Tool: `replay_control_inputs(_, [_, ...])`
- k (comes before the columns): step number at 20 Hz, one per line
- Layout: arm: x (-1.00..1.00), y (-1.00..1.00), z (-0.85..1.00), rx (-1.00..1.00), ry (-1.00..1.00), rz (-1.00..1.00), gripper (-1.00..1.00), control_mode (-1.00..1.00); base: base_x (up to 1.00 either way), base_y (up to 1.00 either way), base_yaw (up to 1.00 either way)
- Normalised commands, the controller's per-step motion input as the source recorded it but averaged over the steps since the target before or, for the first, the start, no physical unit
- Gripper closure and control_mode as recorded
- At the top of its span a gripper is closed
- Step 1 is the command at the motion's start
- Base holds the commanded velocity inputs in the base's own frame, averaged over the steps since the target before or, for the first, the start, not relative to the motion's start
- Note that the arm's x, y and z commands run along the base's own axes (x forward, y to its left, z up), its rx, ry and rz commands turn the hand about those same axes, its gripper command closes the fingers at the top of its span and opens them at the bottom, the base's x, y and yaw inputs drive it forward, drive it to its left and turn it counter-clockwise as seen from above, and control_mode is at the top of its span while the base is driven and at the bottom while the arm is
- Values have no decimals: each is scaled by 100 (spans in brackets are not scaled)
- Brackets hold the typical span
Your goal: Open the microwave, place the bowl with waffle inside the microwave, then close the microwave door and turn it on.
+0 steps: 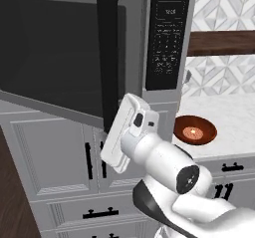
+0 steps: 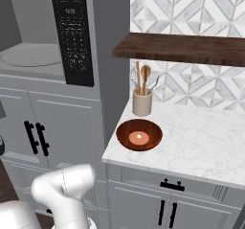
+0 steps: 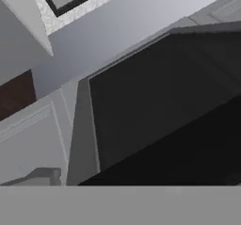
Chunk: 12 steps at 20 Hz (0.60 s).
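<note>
Microwave (image 2: 52, 41) cavity is exposed; microwave door (image 1: 55, 58) swung wide, handle just beside the hand (image 1: 130, 132), whose state cannot be told. Risk: arm clips the door swinging away. Bowl with waffle (image 2: 139, 134) waits on the surface (image 2: 206, 146), untouched.

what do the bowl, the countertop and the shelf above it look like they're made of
The bowl looks like wood with a satin finish: reddish-brown with a soft sheen. The countertop reads as polished marble or similar stone: white with faint grey veins. The shelf looks like dark stained wood, streaked with grain.
</note>
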Motion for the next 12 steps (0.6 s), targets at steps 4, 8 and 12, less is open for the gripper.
replay_control_inputs(4, [-100, -91, 61, 0, -63, 0, -100, -100, 0, 0, 0])
replay_control_inputs(8, [-100, -100, 72, 5, -51, 0, -100, -100, 0, 0, 0])
replay_control_inputs(12, [-52, -100, 53, 21, -5, 0, -100, -100, 0, 0, 0])
